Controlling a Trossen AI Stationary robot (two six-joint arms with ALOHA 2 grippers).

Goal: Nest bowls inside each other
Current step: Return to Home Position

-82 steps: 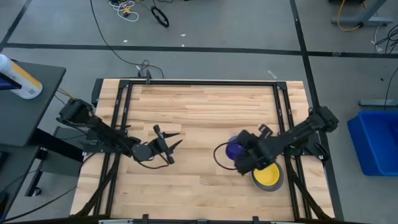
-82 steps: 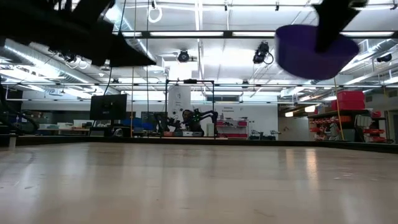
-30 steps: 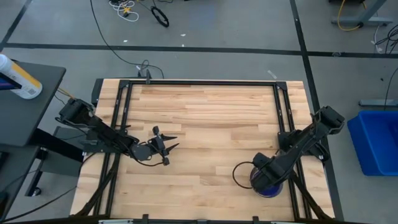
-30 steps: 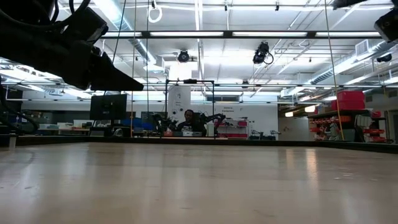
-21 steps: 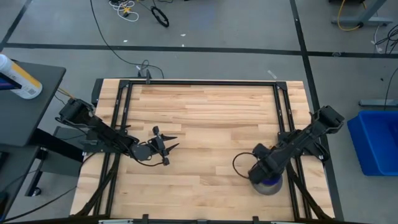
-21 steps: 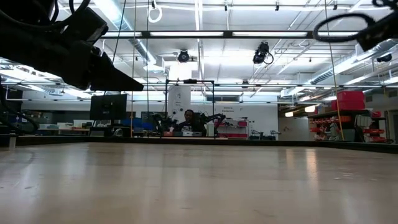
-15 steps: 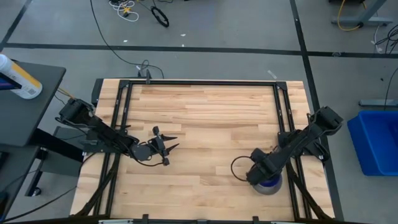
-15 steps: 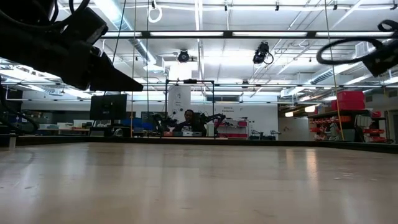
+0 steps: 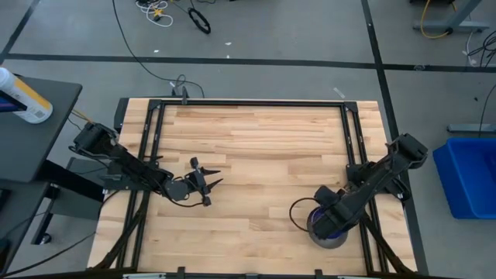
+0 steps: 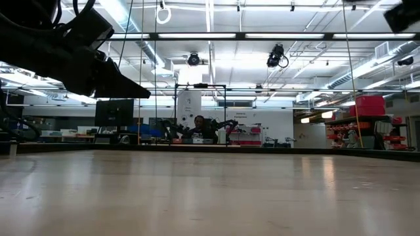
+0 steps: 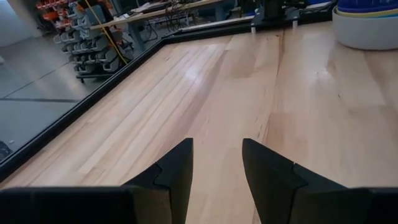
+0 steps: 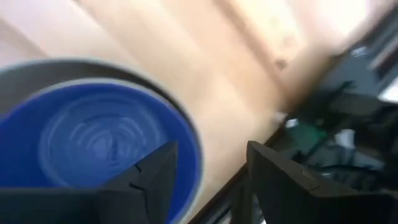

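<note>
Near the table's near right corner a grey bowl [image 9: 336, 242] rests on its base. A dark blue bowl [image 12: 93, 137] sits nested inside it, and in the left wrist view a yellow rim [image 11: 367, 14] shows between the two. My right gripper [image 12: 208, 152] hangs open just above this stack [image 11: 367, 31], pointing steeply down and slightly off the blue bowl's rim. Its fingers hold nothing. My left gripper [image 9: 211, 174] waits open over the table's left middle [image 11: 217, 146], nearly level, with bare wood before it.
Black frame rails [image 9: 155, 124] run along the table's edges, and one passes close beside the stack [image 12: 348, 106]. Bare wood [image 9: 256, 147] spans the middle and far part. Off the table stand a blue bin [image 9: 469, 174] at right and a dark side table with a bottle [image 9: 23, 97] at left.
My right gripper has moved toward the table's near right corner and come down over the stack. The dark blue bowl has gone inside the grey bowl. Earlier, my right gripper carried that bowl there from close by.
</note>
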